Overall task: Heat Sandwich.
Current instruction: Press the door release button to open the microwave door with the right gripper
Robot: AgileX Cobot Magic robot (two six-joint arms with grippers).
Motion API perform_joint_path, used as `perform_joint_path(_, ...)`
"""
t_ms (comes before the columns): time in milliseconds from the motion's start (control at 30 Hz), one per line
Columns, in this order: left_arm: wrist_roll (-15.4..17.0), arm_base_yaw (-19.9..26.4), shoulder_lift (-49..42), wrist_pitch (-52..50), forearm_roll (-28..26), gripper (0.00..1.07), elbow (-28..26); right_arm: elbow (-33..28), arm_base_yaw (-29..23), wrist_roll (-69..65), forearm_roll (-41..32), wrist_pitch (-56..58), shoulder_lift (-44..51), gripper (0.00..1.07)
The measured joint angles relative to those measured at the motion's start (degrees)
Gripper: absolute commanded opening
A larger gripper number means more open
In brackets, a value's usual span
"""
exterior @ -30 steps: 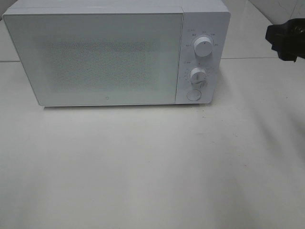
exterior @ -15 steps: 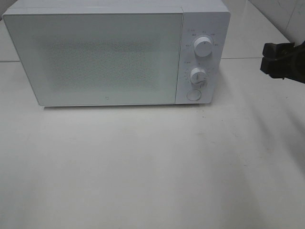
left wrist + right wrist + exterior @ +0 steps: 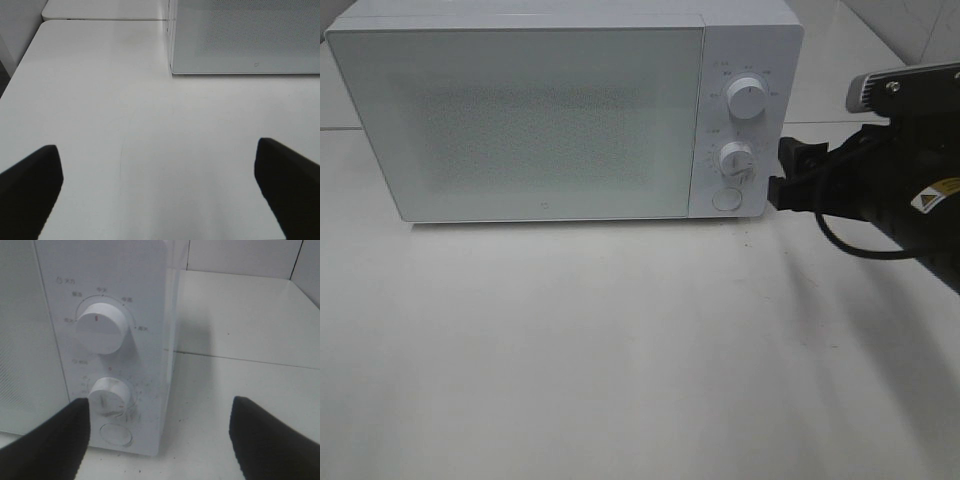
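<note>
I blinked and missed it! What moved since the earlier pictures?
The black right gripper swung in from the right edge, leftward and lower, toward the round white lower knob of the white microwave oven. It is open, holding nothing. The microwave, door shut, and the white table stayed put.

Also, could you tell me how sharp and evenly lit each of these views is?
Exterior high: even, soft light, microwave sharp, faint diffuse shadows on the table. Right wrist: knobs crisp, right fingers dark and soft-edged. Left wrist: table nearly washed out, left fingers plain black silhouettes.
</note>
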State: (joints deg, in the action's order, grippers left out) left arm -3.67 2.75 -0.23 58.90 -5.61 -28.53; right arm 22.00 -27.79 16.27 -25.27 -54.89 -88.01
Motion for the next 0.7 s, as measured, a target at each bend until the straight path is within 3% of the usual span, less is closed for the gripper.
perform_joint_path(367,0.00,0.00,0.00,0.00,0.00,1.01,0.00,0.11,-10.77,-0.57,-11.29,-6.59,-7.85,0.75)
perform_joint_path(700,0.00,0.00,0.00,0.00,0.00,1.01,0.00,1.43,-15.99,-1.32,-17.02,-7.85,-11.86,0.75)
